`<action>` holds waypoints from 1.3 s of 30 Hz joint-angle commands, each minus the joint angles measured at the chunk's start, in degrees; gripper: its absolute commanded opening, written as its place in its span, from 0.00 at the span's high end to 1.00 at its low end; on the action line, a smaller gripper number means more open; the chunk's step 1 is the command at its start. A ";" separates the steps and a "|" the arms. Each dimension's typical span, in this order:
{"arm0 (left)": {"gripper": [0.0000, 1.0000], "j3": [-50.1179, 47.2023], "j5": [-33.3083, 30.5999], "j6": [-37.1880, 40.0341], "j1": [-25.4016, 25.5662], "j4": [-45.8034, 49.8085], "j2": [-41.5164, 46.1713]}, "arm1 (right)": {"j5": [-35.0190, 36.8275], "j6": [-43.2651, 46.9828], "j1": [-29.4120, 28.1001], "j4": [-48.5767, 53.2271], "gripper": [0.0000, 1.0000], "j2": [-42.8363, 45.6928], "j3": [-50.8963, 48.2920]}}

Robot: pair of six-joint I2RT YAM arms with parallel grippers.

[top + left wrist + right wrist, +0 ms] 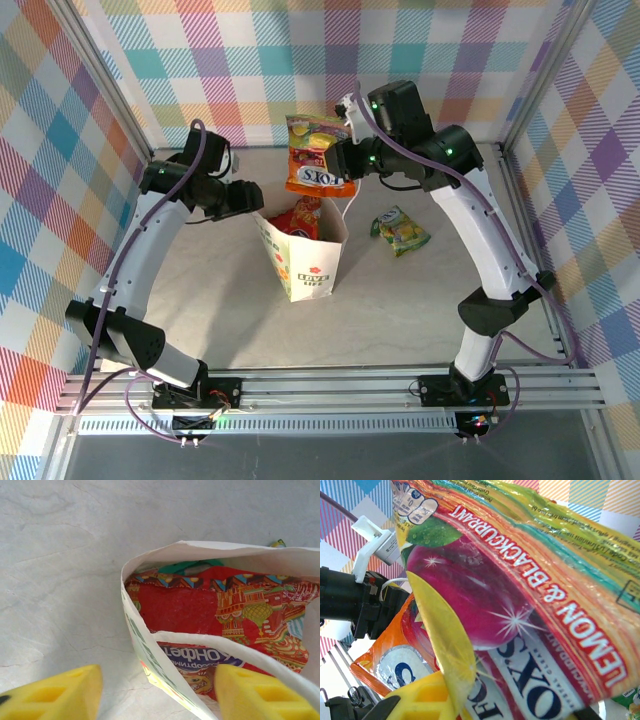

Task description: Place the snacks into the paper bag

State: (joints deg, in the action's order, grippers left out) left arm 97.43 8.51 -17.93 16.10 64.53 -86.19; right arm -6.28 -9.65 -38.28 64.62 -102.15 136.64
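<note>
Now the right gripper (345,160), jaws clamped on the orange packet (315,165), hangs it over the mouth of the paper bag (305,265), while the left gripper (248,197), jaws wide, straddles the bag's near wall, likely to steady it, a red packet (185,607) inside.

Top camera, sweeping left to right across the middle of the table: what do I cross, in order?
left gripper → paper bag → green-yellow packet. The orange packet is up over the bag, so it is left out of the order.
</note>
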 commanded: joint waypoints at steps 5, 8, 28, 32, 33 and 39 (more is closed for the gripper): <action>0.17 -0.48 -0.39 1.54 0.47 -0.55 2.84 | -0.84 1.01 -0.36 -1.86 1.00 0.36 0.80; 0.15 -0.05 -1.40 1.63 0.34 -0.29 3.43 | -1.10 0.88 -0.34 -2.30 1.00 0.45 0.46; 0.00 -3.91 -5.93 -9.84 7.66 -0.21 8.61 | -1.39 4.47 -0.46 -1.66 1.00 -0.66 -0.24; 0.03 -6.15 -7.80 -13.40 9.84 -2.26 9.59 | -1.50 6.03 -0.41 -1.09 1.00 -1.29 -0.30; 0.04 -6.84 -8.41 -14.38 10.17 -2.62 9.56 | -1.29 6.34 -0.48 -1.08 1.00 -1.45 -0.32; 0.15 -9.07 -10.26 -18.00 12.31 -2.84 7.48 | -1.19 8.15 -0.48 -0.79 1.00 -2.43 -0.32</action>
State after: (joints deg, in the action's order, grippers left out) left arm 89.03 0.12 -32.64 26.92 62.63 -78.08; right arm -6.59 -3.92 -38.33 64.64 -104.47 136.44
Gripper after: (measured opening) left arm 0.859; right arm 0.180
